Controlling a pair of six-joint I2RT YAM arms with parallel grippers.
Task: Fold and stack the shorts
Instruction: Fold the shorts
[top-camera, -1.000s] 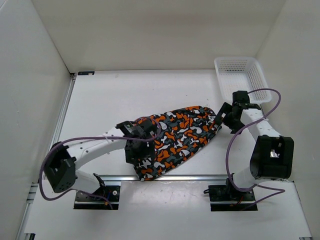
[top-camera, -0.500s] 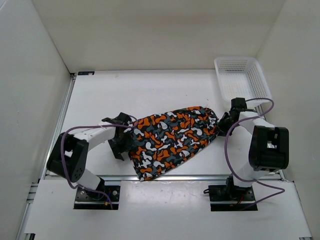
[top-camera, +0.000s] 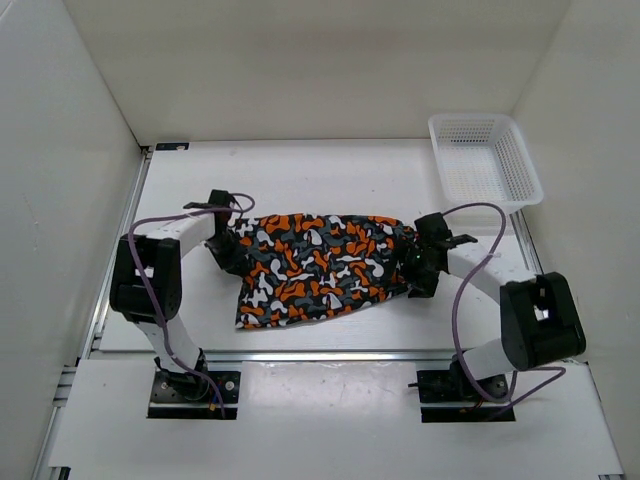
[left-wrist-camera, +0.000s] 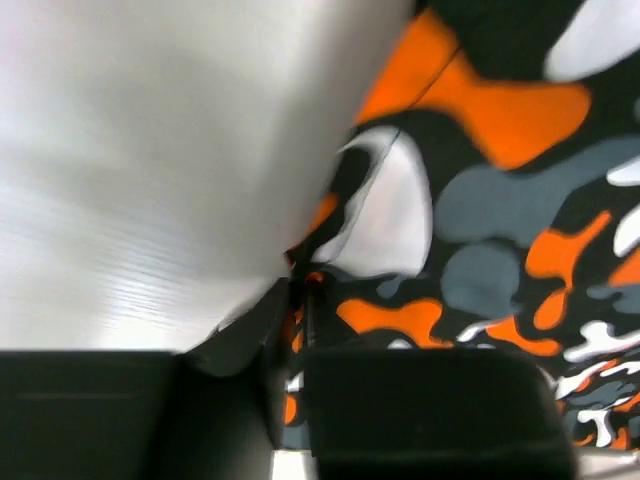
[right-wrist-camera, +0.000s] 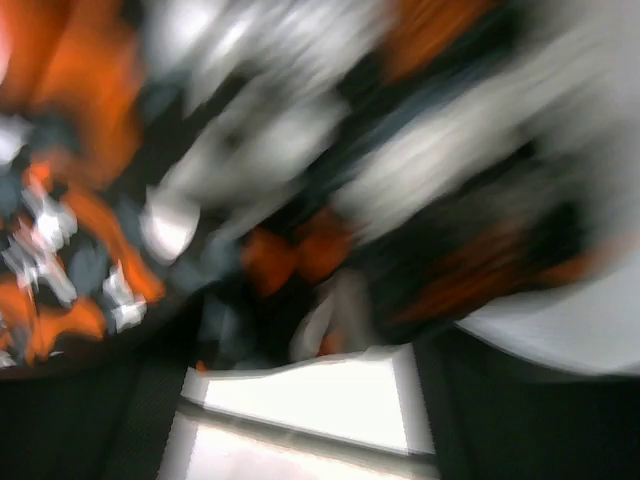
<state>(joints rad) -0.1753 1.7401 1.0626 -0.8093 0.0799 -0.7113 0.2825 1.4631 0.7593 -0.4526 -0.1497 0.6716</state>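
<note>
**Op:** L gripper was clamped on the cloth edge at the L end of the shorts. Wrist cam showed the hem pinched btwn the jaws, no gap. R gripper sat at the R end, jaws apart in its own cam w/ bright surface btwn them. Too blurred for me to say if it touched cloth.

**Obs:** Where did the shorts lie?

**Op:** Flat on the table, about mid-width, spread btwn the two grippers and nearer the arm bases than the back wall. Basket stood at the far R corner, well apart.

**Obs:** Orientation?

**Op:** Long axis ran L–R, tipped a little. L end was the wide one, its near corner dropping toward the bases. R end was narrower, bunched by the R gripper. I couldn't tell waistband from leg openings in that print.

**Obs:** Handling?

**Op:** I judged it light and limp, no stiffness, so it'd sag and drag wherever unsupported. Not fragile. Prob. slid easy on the smooth top. Best hold was edge or corner pinches, one per end, both on the same side so a fold carried over straight. A one-sided pull would've skewed it. A mid-panel pinch risked lifting the top layer only.
</note>
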